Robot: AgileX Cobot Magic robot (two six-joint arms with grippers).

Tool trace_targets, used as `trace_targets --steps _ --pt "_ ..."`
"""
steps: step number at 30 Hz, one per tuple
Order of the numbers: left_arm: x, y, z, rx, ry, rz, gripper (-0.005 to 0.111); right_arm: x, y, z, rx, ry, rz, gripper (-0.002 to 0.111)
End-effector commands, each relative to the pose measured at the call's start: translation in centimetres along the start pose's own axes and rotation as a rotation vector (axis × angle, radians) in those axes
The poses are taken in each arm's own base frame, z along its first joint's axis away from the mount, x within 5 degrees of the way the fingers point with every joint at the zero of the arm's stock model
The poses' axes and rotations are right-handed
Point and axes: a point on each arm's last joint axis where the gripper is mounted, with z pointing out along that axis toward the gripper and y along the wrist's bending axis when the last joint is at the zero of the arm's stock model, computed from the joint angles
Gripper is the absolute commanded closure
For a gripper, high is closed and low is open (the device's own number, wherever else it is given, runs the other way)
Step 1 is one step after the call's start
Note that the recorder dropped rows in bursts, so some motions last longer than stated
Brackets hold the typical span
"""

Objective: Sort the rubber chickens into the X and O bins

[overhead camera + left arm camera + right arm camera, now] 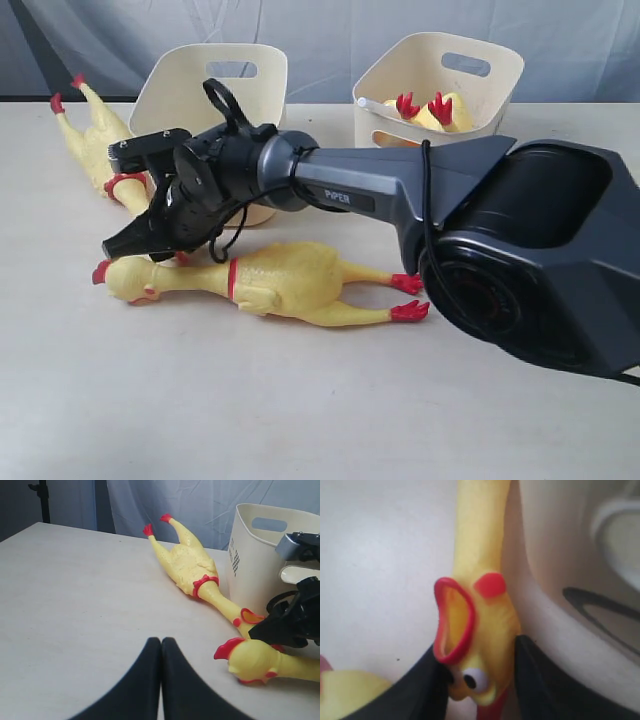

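Note:
My right gripper (479,655) reaches across to the left side and is closing on the head of one rubber chicken (480,555), a finger on each side of its open red beak. This chicken (95,140) lies at the back left, its red feet pointing away and its head against the left cream bin (215,85). A second chicken (280,285) lies in front, its head (250,660) just below my right gripper (135,240). The right cream bin (445,80) holds more chickens (430,112). My left gripper (161,641) is shut on nothing, well above the table.
The left bin's wall (560,580) stands right beside the head between my right fingers and carries a curved black mark (600,610); which letter it is I cannot tell. My right arm (400,190) spans the middle of the table. A grey curtain hangs behind.

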Motion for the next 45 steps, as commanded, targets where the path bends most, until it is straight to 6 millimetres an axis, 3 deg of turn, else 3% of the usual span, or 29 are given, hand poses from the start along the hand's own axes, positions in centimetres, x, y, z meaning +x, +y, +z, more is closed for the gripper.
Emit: trace_targets --steps 1,6,11,16,25,30,32,35,40,45 --pt "-0.2 -0.1 0.0 0.008 -0.013 -0.005 0.107 0.0 0.5 0.0 -0.005 -0.004 -0.127 0.107" --pt "-0.2 -0.1 0.0 0.008 -0.013 -0.005 0.107 -1.4 1.6 -1.1 -0.033 -0.024 -0.168 0.109" --pt "-0.2 -0.1 0.0 0.008 -0.013 -0.005 0.107 -4.6 4.3 -4.0 -0.092 -0.125 -0.254 0.109" --pt "-0.2 -0.1 0.0 0.008 -0.013 -0.005 0.107 -7.7 6.5 -7.8 -0.107 -0.25 -0.339 0.109" --pt "-0.2 -0.1 0.0 0.008 -0.013 -0.005 0.107 -11.5 6.8 -15.0 0.004 -0.392 -0.441 0.109" --pt "-0.2 -0.1 0.0 0.008 -0.013 -0.005 0.107 -13.3 7.3 -20.4 0.004 -0.557 -0.439 0.109" --pt "-0.2 -0.1 0.0 0.008 -0.013 -0.005 0.107 -13.8 7.4 -22.6 0.005 -0.627 -0.438 0.109" --pt "-0.2 -0.1 0.0 0.008 -0.013 -0.005 0.107 -13.7 7.0 -22.9 0.053 -0.596 -0.454 0.109" --pt "-0.2 -0.1 0.0 0.008 -0.013 -0.005 0.107 -13.0 5.6 -25.4 0.194 -0.476 -0.445 0.109" --pt "-0.2 -0.1 0.0 0.008 -0.013 -0.005 0.107 -13.0 5.2 -28.4 0.296 -0.49 -0.441 0.109"
